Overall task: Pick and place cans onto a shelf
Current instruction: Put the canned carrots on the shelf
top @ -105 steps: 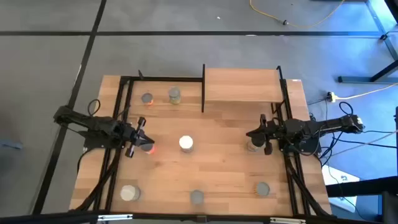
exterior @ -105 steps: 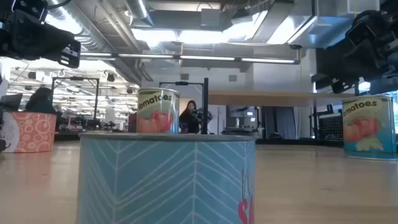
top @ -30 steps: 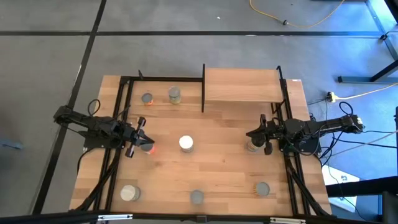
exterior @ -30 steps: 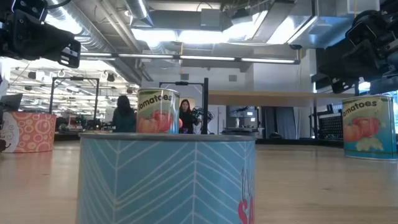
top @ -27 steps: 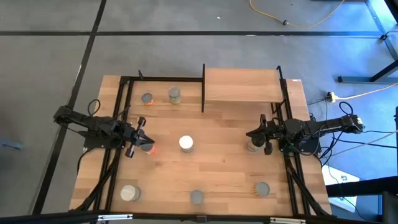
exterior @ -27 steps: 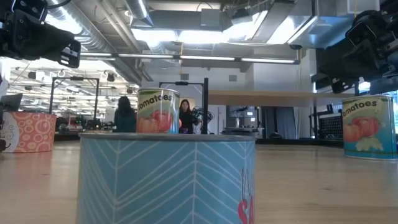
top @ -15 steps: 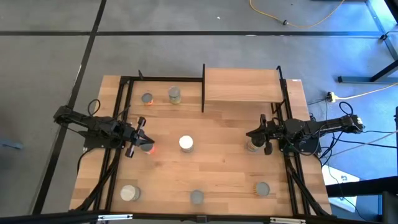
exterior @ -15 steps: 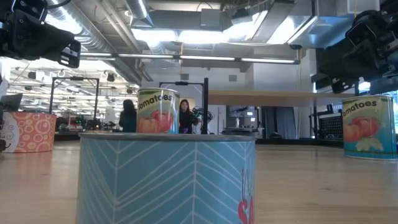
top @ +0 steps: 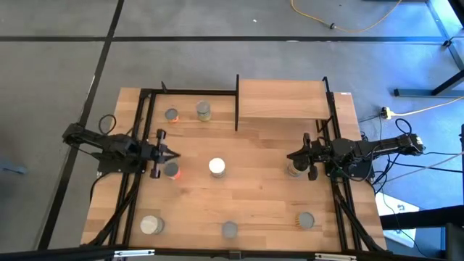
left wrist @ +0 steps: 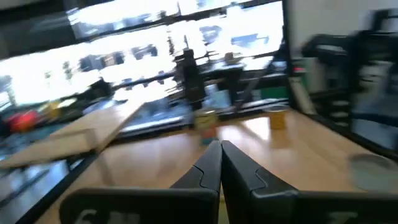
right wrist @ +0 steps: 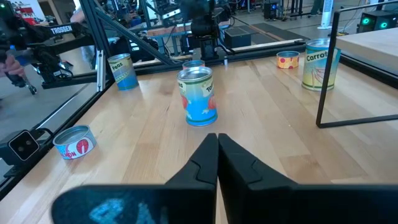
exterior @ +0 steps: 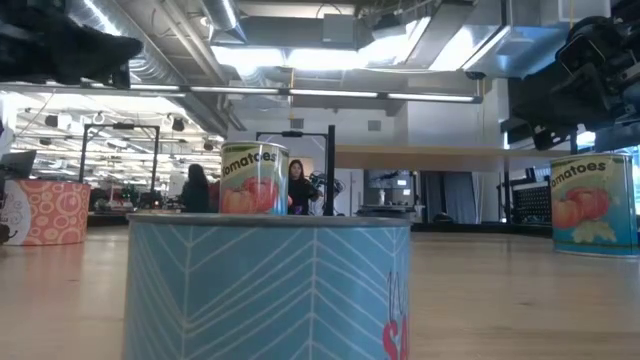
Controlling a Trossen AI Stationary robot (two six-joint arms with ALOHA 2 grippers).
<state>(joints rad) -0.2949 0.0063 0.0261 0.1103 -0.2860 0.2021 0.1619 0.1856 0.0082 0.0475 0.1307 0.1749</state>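
Left arm (top: 109,148) rotated off orange can (top: 172,170); both arms' fingers (left wrist: 214,165) clenched, empty; shelf (top: 283,98) bare.

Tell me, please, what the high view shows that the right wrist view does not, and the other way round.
Only the high view: the whole flat light-wood shelf board, and a small silvery-topped can close by the right gripper. Only the right wrist view: the printed labels, such as "Carrot" on the tall pale-green can. Both: the upright blue-labelled can with a pale round top at the table's middle.
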